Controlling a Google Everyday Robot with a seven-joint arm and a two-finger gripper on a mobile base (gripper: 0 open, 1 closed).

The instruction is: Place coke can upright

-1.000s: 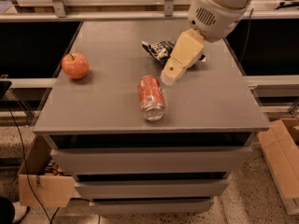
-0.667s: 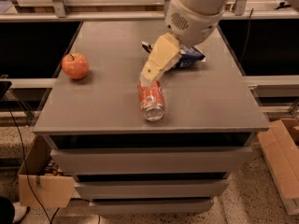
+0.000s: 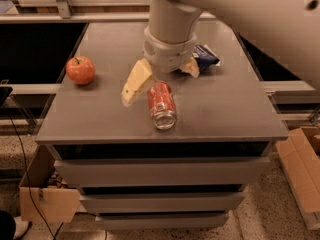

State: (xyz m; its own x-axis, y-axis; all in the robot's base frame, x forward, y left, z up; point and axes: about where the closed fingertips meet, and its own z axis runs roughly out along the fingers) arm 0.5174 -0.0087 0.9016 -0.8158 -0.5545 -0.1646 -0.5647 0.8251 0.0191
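The coke can lies on its side near the middle front of the grey cabinet top, its silver end facing the front edge. My gripper hangs from the arm just behind and above the can. It is open, with one cream finger to the left of the can's far end and the other finger to the right behind it. The fingers do not hold the can.
A red apple sits at the left of the top. A dark blue snack bag lies behind the gripper to the right. Cardboard boxes stand on the floor at the left and right.
The arm has swung left and toward the front, from beside the snack bag to over the can's far end. The can and apple have not moved.
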